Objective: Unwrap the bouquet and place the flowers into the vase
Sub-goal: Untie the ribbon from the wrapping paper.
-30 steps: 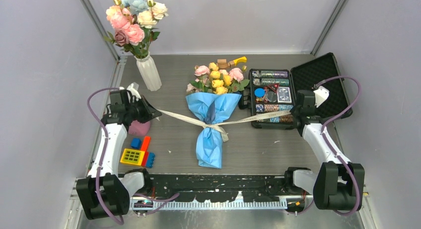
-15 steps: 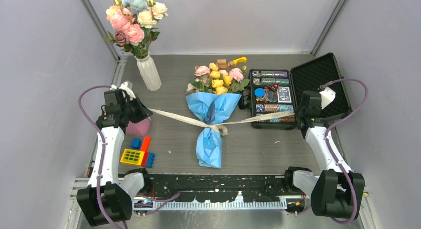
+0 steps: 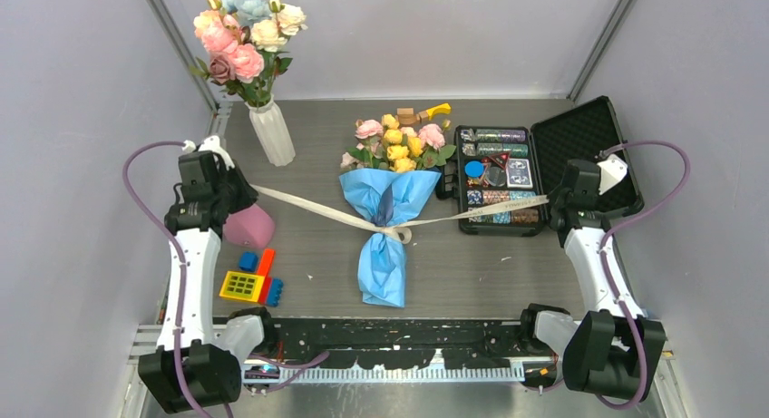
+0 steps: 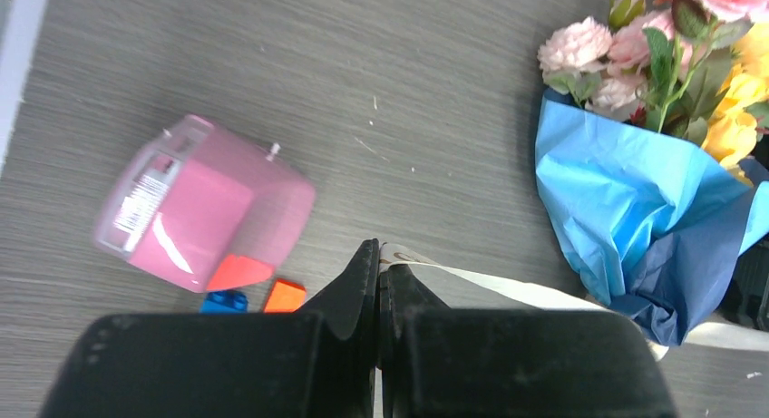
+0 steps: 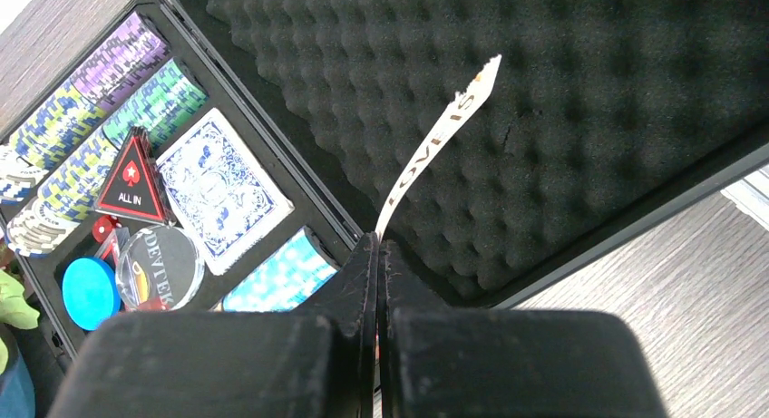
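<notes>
Centre of the grey wood-grain table [image 3: 308, 155]: the bouquet [image 3: 388, 214] lies flat, heads toward the far wall, paper tail toward the arm bases. Wrap shows light blue outside, dark blue in the fold. The flowers [image 3: 399, 144] (yellow, pink, cream) are inside the wrap.

The cream ribbon [image 3: 308, 208] crosses the bouquet's waist and runs out taut on both sides, small knot at the neck.

- left gripper [image 3: 243, 189], well left of the bouquet: fingers pressed together, pinching the ribbon's left end. Left wrist view shows the ribbon coming out between the tips.
- right gripper [image 3: 555, 200], well right of the bouquet: fingers pressed together on the right end. A short printed tail sticks out past the tips in the right wrist view.

The vase [image 3: 273, 132] stands upright far-left of the bouquet, near the back corner, holding bigger blooms [image 3: 245, 33] in pink, white and pale blue.

Pink block [image 3: 247, 226] lies left of the bouquet, just under the left gripper. Toy bricks [image 3: 252, 280] sit near-left of the bouquet. Open black case [image 3: 589, 137] is right of the bouquet, with chips and cards in the tray and a foam-lined lid. Small wooden and yellow pieces [image 3: 422, 114] sit just behind the blooms.

Room: plain pale-grey walls [image 3: 408, 28] on three sides, metal struts in the back corners, black rail [image 3: 390, 341] along the near edge. A few white specks dot the table near the bouquet.
</notes>
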Controlling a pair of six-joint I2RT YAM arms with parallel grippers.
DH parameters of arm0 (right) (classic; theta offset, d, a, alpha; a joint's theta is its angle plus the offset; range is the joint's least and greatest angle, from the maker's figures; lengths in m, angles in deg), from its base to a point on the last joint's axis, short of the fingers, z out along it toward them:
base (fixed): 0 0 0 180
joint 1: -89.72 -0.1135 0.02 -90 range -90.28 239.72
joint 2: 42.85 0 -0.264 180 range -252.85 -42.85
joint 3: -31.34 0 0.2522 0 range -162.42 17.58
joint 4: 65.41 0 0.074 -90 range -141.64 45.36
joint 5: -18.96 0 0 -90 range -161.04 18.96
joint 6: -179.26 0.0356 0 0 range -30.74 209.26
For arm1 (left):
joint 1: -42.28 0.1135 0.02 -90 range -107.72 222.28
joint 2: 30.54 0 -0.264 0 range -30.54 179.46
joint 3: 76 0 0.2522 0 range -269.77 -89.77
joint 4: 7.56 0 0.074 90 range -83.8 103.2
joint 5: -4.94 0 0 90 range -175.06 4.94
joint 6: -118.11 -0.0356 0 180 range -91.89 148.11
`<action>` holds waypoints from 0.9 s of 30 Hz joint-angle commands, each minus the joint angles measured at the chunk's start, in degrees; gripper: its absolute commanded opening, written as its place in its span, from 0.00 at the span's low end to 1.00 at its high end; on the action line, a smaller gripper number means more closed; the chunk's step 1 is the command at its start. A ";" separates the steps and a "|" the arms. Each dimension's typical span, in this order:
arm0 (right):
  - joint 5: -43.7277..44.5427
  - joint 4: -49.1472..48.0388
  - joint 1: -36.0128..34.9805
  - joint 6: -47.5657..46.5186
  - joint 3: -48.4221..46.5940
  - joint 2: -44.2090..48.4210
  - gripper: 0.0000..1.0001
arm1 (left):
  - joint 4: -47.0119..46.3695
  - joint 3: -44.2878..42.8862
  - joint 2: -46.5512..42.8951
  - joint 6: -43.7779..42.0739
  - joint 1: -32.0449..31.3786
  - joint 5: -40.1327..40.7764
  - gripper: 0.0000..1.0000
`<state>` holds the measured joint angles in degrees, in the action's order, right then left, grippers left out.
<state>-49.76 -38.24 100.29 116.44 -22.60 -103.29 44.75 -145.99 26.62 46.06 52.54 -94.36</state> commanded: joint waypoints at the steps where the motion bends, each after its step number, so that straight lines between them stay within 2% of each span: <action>1: -0.33 -0.24 1.39 0.65 -3.48 0.61 0.00 | -1.13 -4.77 0.24 -1.69 0.68 4.27 0.00; 7: -0.94 0.67 2.89 0.85 -5.49 0.45 0.00 | -1.64 -7.83 1.44 -1.65 1.66 5.37 0.00; 14: -2.02 1.75 4.77 0.98 -8.11 -0.06 0.00 | -0.13 -12.40 2.18 -3.72 2.65 11.38 0.00; 27: -3.29 2.59 7.81 1.41 -11.59 -0.76 0.00 | 0.99 -17.38 2.89 -5.08 3.67 16.24 0.00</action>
<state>-52.45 -35.57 107.17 117.49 -31.08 -103.75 45.62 -160.42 29.66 42.41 55.60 -80.94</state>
